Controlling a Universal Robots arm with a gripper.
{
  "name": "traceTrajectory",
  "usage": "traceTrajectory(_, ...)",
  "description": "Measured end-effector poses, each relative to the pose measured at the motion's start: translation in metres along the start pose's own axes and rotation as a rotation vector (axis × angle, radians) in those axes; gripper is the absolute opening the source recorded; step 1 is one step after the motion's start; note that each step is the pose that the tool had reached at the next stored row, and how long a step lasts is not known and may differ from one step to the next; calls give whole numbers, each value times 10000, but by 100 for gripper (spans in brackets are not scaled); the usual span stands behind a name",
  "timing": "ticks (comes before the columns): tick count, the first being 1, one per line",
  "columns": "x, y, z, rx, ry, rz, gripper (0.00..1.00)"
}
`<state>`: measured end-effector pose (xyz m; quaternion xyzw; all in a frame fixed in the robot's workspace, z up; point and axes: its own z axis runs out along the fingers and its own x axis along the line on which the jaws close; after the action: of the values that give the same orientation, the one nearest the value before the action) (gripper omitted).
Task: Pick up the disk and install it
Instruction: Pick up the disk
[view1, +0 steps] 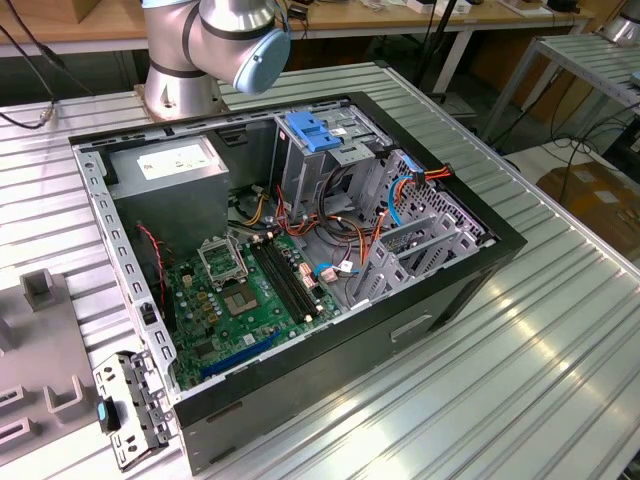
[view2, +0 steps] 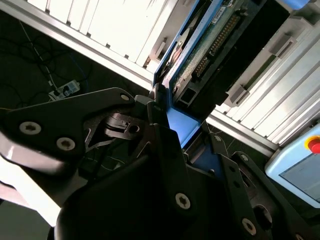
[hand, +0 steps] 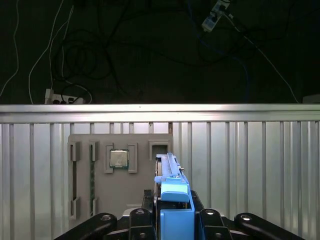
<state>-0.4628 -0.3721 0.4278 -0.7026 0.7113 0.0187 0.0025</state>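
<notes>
No text was legible. White sticker (view1: 175, 160) on power-supply box (view1: 170, 205), at 10 o'clock within the case (view1: 400, 330) in exterior view: print was too fine to read. On the disk (view2: 205, 55), board side showing in second wrist view, markings were unreadable.

- The arm (view1: 200, 40), at about 11 o'clock in the exterior view, is built of brushed silver cylindrical housings.
- A round pale-blue cap (view1: 262, 55) closes one joint, at 4 o'clock on that housing.
- The base (view1: 180, 98) is a silver, slightly flared column.
- The hand (view2: 182, 120) is matte black, made of flat link plates (hand: 100, 222) with rounded ends.
- Silver socket-head screws (view2: 30, 128) sit at the pivots.
- A white part (view2: 17, 197) behind the links is possibly the hand's casing.
</notes>
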Motion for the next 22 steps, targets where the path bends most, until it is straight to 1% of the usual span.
traceTrajectory(8, -2, 2, -78, -3, 0, 0, 37)
traceTrajectory(22, -7, 5, -236, -8, 0, 0, 37)
